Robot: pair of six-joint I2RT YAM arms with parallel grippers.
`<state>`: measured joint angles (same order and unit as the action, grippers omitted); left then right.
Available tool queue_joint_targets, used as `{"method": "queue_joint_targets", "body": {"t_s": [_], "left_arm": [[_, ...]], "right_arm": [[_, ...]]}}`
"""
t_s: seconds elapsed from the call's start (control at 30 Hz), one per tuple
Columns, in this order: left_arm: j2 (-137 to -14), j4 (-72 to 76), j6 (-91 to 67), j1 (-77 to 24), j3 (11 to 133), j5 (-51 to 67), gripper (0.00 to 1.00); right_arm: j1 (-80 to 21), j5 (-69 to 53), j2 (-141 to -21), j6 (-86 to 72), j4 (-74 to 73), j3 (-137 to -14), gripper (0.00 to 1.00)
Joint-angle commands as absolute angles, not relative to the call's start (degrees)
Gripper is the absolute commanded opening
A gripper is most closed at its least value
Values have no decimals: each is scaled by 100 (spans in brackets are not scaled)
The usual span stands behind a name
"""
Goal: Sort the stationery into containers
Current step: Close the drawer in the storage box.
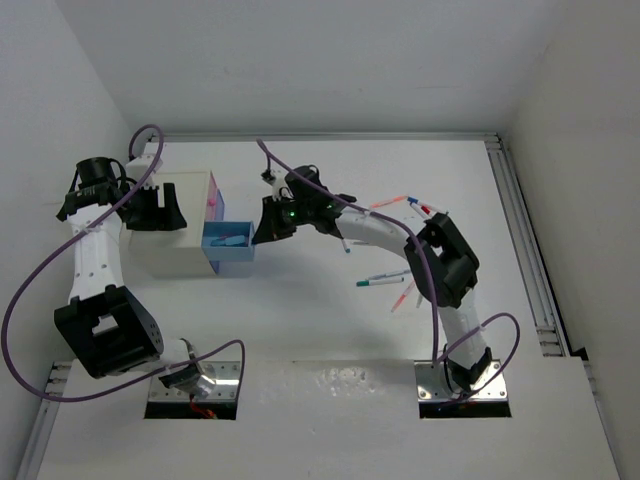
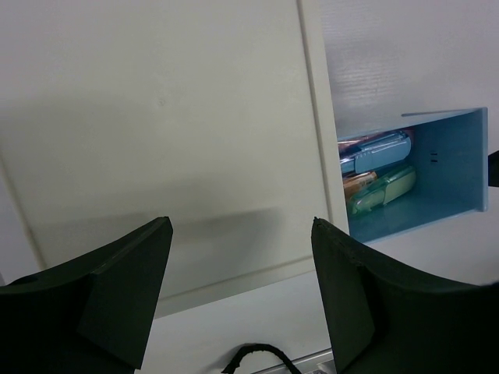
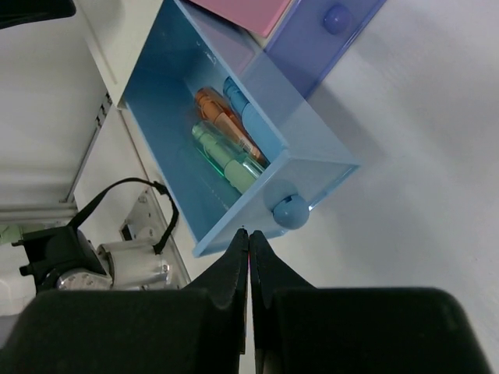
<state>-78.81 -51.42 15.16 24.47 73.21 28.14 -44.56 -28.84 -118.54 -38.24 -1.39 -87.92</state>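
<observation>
The blue drawer-box (image 1: 228, 243) stands pulled out of the white cabinet (image 1: 165, 250). It holds short chunky orange, blue and green pieces (image 3: 230, 148), also in the left wrist view (image 2: 378, 173). My right gripper (image 3: 249, 234) is shut, its tips just at the drawer's front corner, beside its round knob (image 3: 291, 210); in the top view the right gripper (image 1: 268, 226) is right of the drawer. The pink drawer-box (image 1: 212, 197) sits behind the blue one. My left gripper (image 2: 242, 226) is open and empty above the cabinet top (image 2: 156, 117). Several thin pens (image 1: 382, 281) lie at mid-right.
A purple drawer front with a knob (image 3: 335, 19) sits next to the pink one (image 3: 249, 12). More pens (image 1: 424, 208) lie near the right arm's elbow. A metal mount and black cable (image 3: 132, 234) are below the cabinet. White walls enclose the table.
</observation>
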Motion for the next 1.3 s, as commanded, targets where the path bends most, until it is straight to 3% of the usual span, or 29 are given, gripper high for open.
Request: {"method": "queue_joint_targets", "body": {"t_s": [0.0,1.27], "left_arm": [[-7866,-5124,1538,2514,7348,2883,78],[-8042,-4948,1573,2514,7031,2795,78]], "right_arm": [[-4474,-2962,-11962,-3999,298,-9114,0],[-5177,-3445,-13939,-5475,2346,-10749,3]]}}
